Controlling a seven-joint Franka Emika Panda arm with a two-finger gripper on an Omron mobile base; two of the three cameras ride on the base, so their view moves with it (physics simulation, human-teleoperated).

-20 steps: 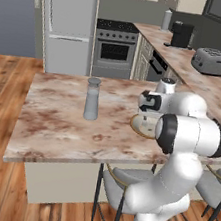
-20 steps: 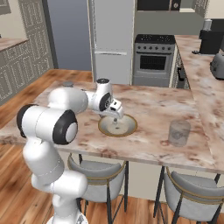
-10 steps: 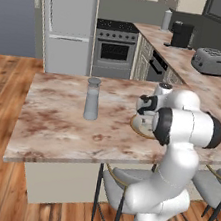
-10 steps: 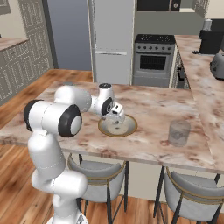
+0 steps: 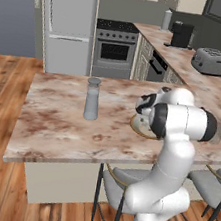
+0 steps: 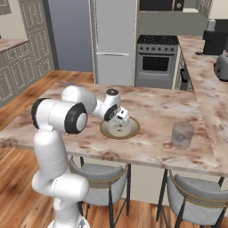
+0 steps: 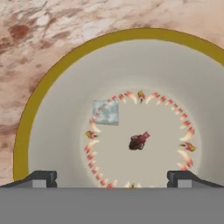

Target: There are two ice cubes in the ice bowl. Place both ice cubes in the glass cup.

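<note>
The ice bowl [image 7: 52,78] lies directly under my gripper [image 7: 111,181], golden rim around a pale inside with a red pattern. One ice cube [image 7: 106,112] rests left of the bowl's middle, ahead of my open, empty fingers. From the sides, the gripper [image 6: 121,119] hangs low over the ice bowl [image 6: 129,133], apart from it. In the left base view the gripper [image 5: 142,107] hovers over the ice bowl [image 5: 135,127], which my arm largely covers. The glass cup [image 5: 92,98] stands upright on the counter, well to the right of the bowl.
The glass cup, a short clear tumbler [image 6: 182,135], stands on the marble island to the bowl's right. Stools sit under the island's near edge. A toaster [image 5: 212,61] and a coffee machine [image 5: 181,34] stand on the far counter, beside the stove and fridge.
The hand has sunk lower over the ice bowl and the elbow has swung a little. The fingers have stayed open. Bowl and cup have not moved.
</note>
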